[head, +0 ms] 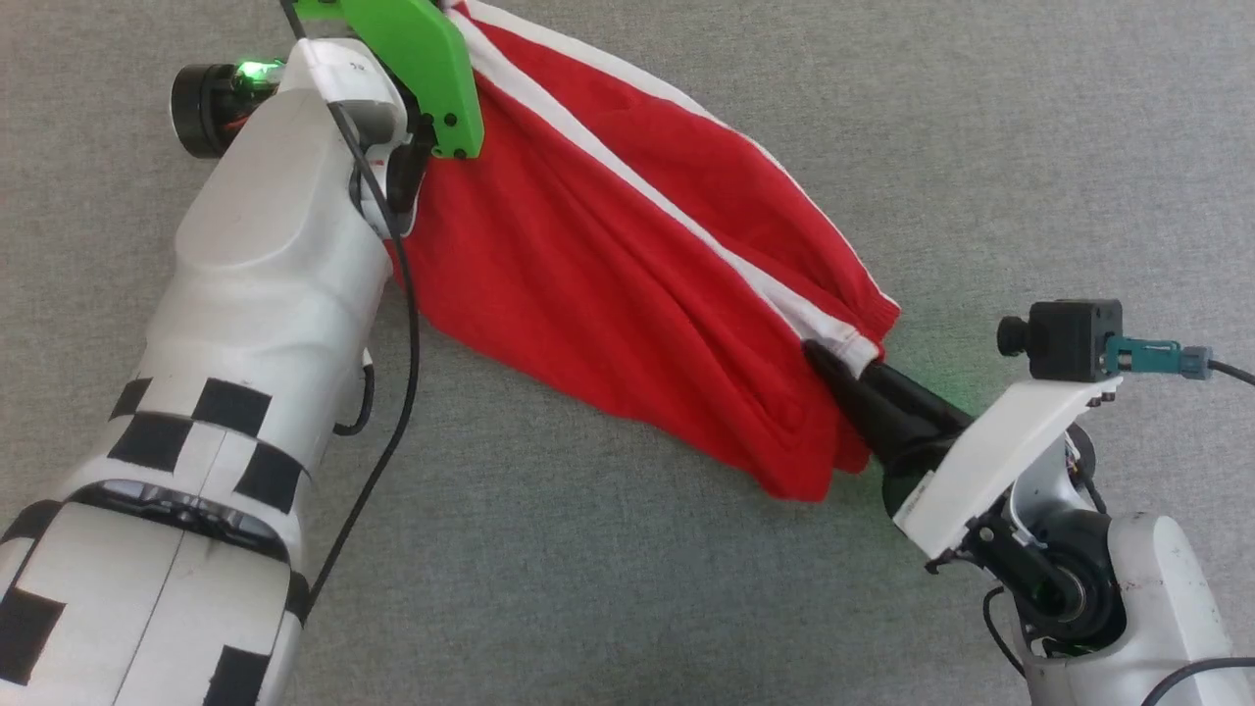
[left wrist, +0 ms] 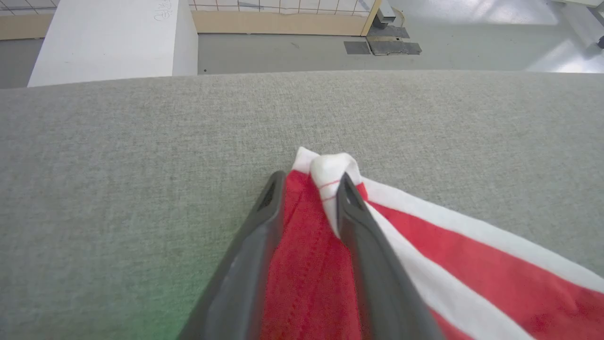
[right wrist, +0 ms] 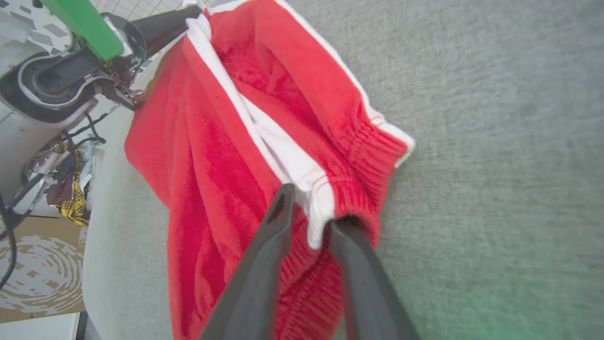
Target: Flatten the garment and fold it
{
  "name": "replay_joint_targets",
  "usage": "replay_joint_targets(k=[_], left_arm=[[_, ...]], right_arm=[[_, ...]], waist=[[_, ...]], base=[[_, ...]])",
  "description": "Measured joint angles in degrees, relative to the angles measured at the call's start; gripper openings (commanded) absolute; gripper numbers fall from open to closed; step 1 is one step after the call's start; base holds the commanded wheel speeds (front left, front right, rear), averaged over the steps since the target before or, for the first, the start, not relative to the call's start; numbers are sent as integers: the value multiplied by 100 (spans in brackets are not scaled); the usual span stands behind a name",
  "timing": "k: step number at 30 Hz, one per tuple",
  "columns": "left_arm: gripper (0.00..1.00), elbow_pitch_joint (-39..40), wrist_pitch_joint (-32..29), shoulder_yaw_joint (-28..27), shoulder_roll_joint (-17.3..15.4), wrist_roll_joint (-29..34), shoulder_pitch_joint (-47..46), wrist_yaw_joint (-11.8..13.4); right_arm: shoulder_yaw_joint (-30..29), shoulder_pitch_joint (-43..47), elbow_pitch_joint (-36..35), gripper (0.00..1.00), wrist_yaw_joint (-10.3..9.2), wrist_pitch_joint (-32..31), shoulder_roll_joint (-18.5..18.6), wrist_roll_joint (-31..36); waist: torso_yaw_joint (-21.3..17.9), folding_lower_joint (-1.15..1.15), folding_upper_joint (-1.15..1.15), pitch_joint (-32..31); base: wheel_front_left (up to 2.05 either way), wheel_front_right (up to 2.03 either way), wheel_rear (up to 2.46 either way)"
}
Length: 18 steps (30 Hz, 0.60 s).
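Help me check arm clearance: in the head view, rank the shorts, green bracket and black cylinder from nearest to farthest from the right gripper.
From the right gripper:
1. Shorts: the lower-right end lies at its fingertips.
2. Green bracket: top, left of centre, over the shorts' far end.
3. Black cylinder: far upper left, beyond the bracket.

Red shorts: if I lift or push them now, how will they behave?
Likely floppy: the shorts drape in folds between the left claw and right claw. Probably light: thin fabric. A push would likely bunch them on the grey surface.
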State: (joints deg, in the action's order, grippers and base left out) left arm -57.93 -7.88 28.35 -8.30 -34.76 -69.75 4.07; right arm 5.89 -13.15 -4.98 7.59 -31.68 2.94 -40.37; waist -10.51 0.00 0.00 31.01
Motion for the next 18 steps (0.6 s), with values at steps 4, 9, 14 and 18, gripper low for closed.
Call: replay_joint_targets(k=[4,9,14,18], left_arm=[[100,-81,65,-5,30,-16,-52,-103],[100,-140,170,-22,67,-118,-89,-238],[100,-101,376,-214,82,-374,-98,-433],[100,129,757,-385,13,-546,-100,-681]], right_arm=[[41,-16,-46,100,4,5,-33,-7],[-54,-15,-16,100,3,51,-27,-25],[-301,51,-57,100,-1,48,-16,-31],[-508,203,-187,100,-2,-8,-2,137]], waist=[[22,0,0,-34],[45,0,0,-138],[81,0,0,-290],[128,0,0,-451]], base=[[0,0,0],[0,0,0],[0,0,0],[0,0,0]])
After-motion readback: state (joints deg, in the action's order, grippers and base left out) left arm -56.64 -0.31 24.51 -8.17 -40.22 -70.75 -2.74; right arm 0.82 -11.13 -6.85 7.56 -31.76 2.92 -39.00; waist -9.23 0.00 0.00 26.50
